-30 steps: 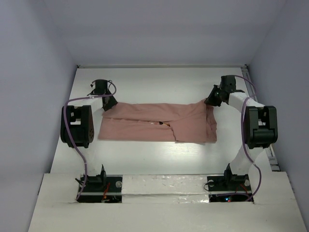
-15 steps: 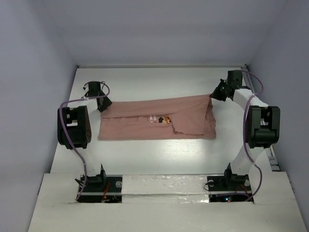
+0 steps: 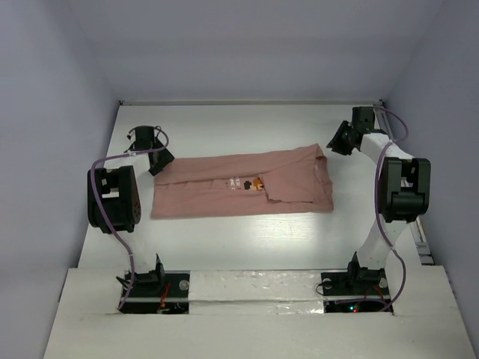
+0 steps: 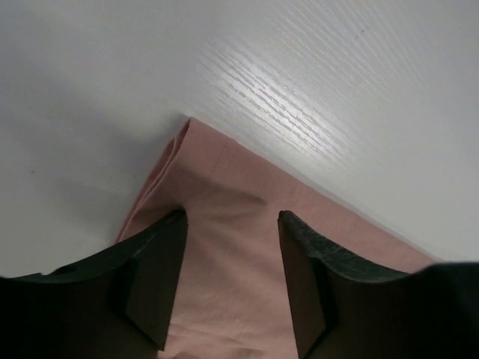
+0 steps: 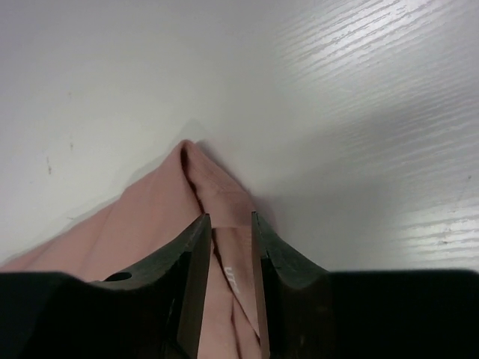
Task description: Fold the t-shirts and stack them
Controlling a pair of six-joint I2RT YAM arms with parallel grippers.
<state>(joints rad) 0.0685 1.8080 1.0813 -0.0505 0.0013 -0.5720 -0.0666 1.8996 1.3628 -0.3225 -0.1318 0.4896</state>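
While the right gripper (image 3: 334,143) is open to a narrow gap just clear of the t-shirt's corner at the upper right of the top view, the left gripper (image 3: 157,161) stands wide apart over the opposite corner at the upper left. The step in hand therefore reads as laying the cloth flat and straight for its next fold.

The right side has already let go of that corner. Both arms should then lift straight up, so nothing drags the far edge askew. In the left wrist view the fingers (image 4: 153,277) straddle flat fabric without pinching it. Any new grasp there would need to go lower and catch the doubled edge, not just one layer. In the right wrist view the pink ridge runs up into the slit between the fingers (image 5: 196,284). It is not gripped; the fingers stand clear of it.

The shirt lies as a long dusty-pink band across the middle of the top view, left end blunt, right end squarer. A loose flap overlaps on the right with a slanted edge. Beside it, near the centre, a small orange-and-brown chest graphic (image 3: 248,183) peeks out. The cloth looks thin and limp.
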